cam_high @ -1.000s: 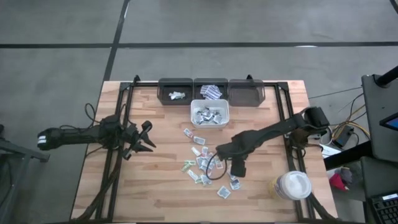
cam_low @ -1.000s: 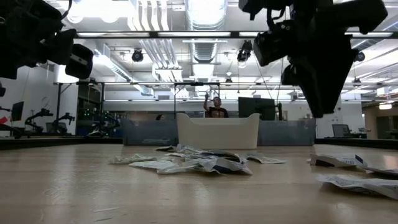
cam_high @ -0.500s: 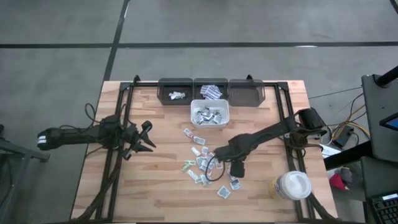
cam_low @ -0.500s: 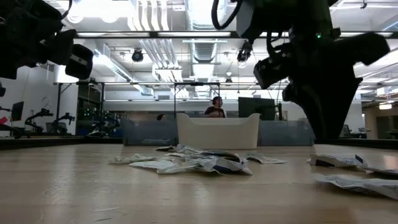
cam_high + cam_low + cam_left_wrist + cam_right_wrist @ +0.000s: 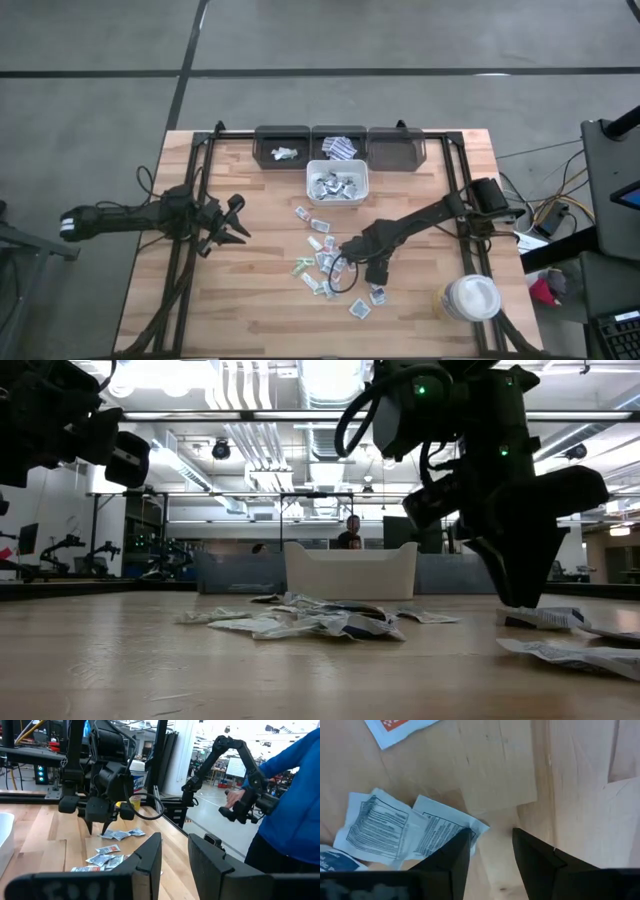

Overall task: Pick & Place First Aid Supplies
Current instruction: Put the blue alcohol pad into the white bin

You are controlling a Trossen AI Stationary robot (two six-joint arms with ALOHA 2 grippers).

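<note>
Many small white sachets (image 5: 325, 255) lie flat and scattered on the wooden table's middle; they also show in the low view (image 5: 310, 622). My right gripper (image 5: 378, 278) is open, pointing down, its fingertips low over the sachets on the table's right side (image 5: 522, 598). In the right wrist view its fingers (image 5: 492, 847) stand beside the corner of a white printed sachet (image 5: 437, 832). My left gripper (image 5: 240, 222) is open and empty, above the table's left part, and also shows in the left wrist view (image 5: 175, 852). My right gripper comes from above, pointing down, with one fingertip (image 5: 462, 840) at the corner (image 5: 479, 826) of a white printed sachet that lies flat on the table. I cannot tell whether the fingertip touches it.
A white bin (image 5: 337, 183) holding sachets stands behind the pile. Three dark bins (image 5: 283, 147) (image 5: 339, 146) (image 5: 396, 147) line the far edge. A white round lidded tub (image 5: 470, 298) stands at the near right. A person in a blue sleeve (image 5: 295, 795) stands beyond the table.
My right gripper has gone down to the sachets and a little toward the table's left edge. Its fingertips, high above the table a second ago, are now close to the tabletop.
</note>
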